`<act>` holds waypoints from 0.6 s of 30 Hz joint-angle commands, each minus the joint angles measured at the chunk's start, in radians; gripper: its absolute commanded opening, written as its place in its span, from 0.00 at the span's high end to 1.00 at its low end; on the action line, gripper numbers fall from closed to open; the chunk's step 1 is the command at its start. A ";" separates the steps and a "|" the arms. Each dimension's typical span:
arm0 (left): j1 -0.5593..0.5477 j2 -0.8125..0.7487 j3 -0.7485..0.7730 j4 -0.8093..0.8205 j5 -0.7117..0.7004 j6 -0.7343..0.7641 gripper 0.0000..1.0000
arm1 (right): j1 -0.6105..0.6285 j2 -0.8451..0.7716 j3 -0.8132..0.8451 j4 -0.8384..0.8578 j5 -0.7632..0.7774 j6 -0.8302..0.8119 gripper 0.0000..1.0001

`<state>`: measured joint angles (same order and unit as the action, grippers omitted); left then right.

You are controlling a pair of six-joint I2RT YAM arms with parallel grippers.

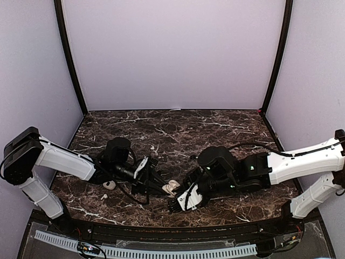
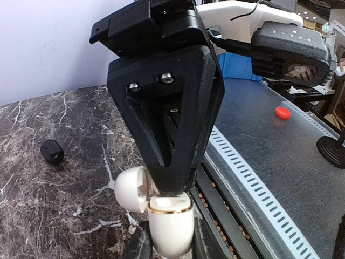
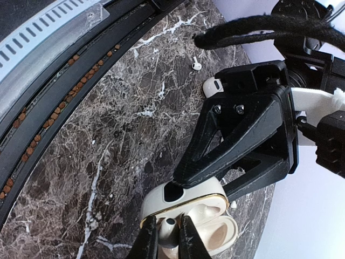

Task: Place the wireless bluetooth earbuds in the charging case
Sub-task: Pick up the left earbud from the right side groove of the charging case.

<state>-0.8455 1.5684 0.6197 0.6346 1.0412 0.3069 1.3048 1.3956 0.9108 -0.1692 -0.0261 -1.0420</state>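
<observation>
**If bud enters skewed, it jams or drops**

While R gripper [image 3: 168, 224] pinches a white earbud [image 3: 167, 237] just over the open charging case [image 3: 183, 197], which L gripper [image 3: 204, 190] clamps, any tilt could miss the socket. Top view: case sits at 6 o'clock, near table edge [image 1: 135, 220]. A dropped bud may roll off. Free room toward 12.

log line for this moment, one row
phase: insertion | left end effector: clamped on open case | right end effector: earbud pinched at case mouth
</observation>
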 commanded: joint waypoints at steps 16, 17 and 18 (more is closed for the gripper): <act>-0.006 -0.023 0.020 0.018 0.031 -0.007 1.00 | 0.007 -0.084 -0.019 0.006 0.005 0.017 0.82; -0.006 -0.021 0.023 0.019 0.034 -0.010 1.00 | 0.008 -0.083 -0.020 0.006 0.005 0.015 0.82; -0.006 -0.020 0.026 0.017 0.035 -0.011 1.00 | 0.007 -0.079 -0.019 0.005 0.006 0.014 0.81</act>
<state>-0.8474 1.5684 0.6205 0.6380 1.0412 0.3058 1.3083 1.3293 0.9077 -0.1928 -0.0231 -1.0332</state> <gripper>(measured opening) 0.245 0.177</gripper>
